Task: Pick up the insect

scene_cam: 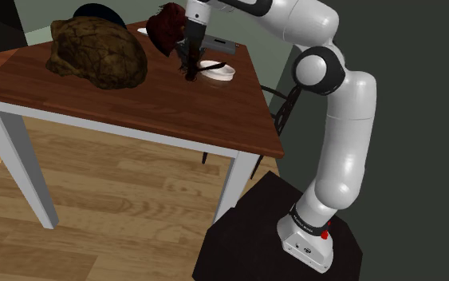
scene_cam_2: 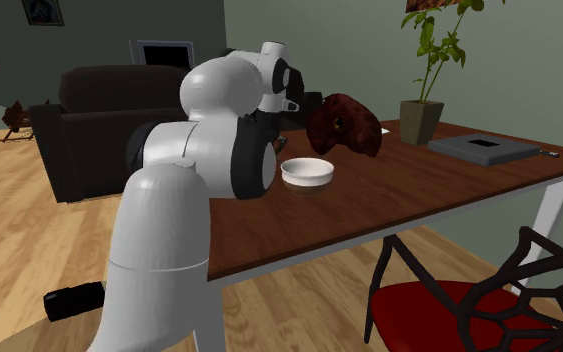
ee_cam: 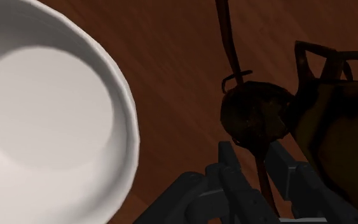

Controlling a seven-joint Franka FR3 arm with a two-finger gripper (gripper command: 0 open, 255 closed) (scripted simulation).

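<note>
The black gripper (ee_cam: 250,156) hangs low over the wooden table (scene_cam: 135,108). Its fingers stand a little apart, with one thin leg of the brown insect (ee_cam: 311,118) running between them and its head just past the tips. In the shoulder view the insect hangs above the table just beside the white bowl (ee_cam: 50,108), at its nine o'clock.

The reddish-brown wooden table (scene_cam: 159,112) looked smooth and polished; the round white bowl (ee_cam: 50,108) matt; the brown insect (ee_cam: 257,114) faintly glossy.
</note>
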